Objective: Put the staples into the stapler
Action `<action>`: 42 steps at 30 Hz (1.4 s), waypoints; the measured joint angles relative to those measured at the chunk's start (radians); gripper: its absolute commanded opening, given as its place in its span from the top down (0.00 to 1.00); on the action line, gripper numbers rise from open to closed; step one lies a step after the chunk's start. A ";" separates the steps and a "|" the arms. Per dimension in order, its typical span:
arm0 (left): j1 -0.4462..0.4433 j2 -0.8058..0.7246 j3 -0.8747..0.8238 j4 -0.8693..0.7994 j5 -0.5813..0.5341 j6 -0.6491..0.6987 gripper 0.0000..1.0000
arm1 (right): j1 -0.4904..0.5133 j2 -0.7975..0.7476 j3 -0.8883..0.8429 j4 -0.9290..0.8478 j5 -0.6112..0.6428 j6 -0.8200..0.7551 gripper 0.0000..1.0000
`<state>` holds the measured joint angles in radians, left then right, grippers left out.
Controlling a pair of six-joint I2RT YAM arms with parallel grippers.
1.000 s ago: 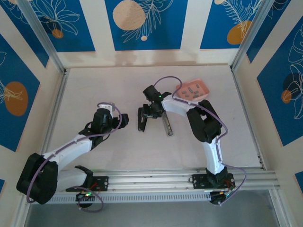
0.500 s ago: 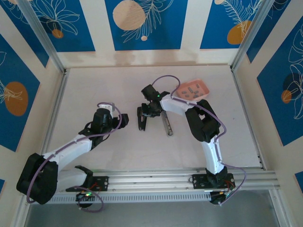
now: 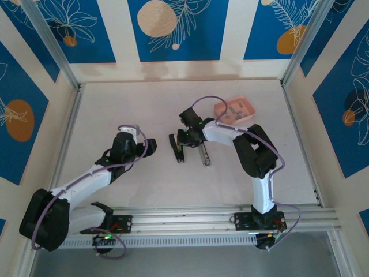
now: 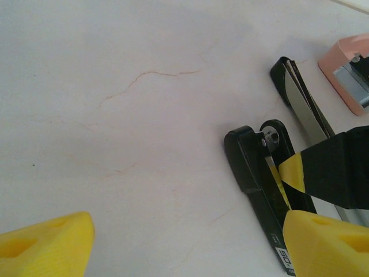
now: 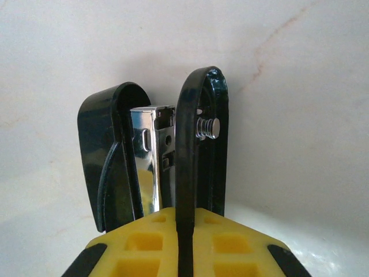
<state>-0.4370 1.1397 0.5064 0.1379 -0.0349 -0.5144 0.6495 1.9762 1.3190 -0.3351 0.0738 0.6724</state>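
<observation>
Two arms over desk (image 3: 115, 104). Left gripper (image 4: 187, 231) nearest, jaws wide apart, holding nothing, near stapler (image 3: 176, 149) on its left side. Stapler mid-desk, hinged open, black arm and silver rail splayed. Right gripper (image 5: 179, 231) pinched together on black arm's edge. Farther back-right, staples (image 3: 232, 109) loose in pink tray (image 3: 251, 109), well apart from stapler

Staples (image 3: 234, 110) in tray (image 3: 249, 104), beyond stapler (image 3: 177, 150)
</observation>
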 measured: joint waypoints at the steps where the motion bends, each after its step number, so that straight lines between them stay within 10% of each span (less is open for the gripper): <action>1: 0.001 0.000 0.000 0.000 0.004 0.000 0.15 | -0.003 -0.011 -0.020 0.015 -0.006 0.000 0.91; 42: 0.016 -0.028 -0.055 0.247 0.247 -0.003 0.22 | -0.003 -0.402 -0.567 0.667 -0.138 -0.057 0.94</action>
<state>-0.4210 1.1114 0.4515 0.3847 0.2119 -0.5179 0.6468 1.5742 0.7517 0.3317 -0.0643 0.6151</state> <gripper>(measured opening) 0.786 0.066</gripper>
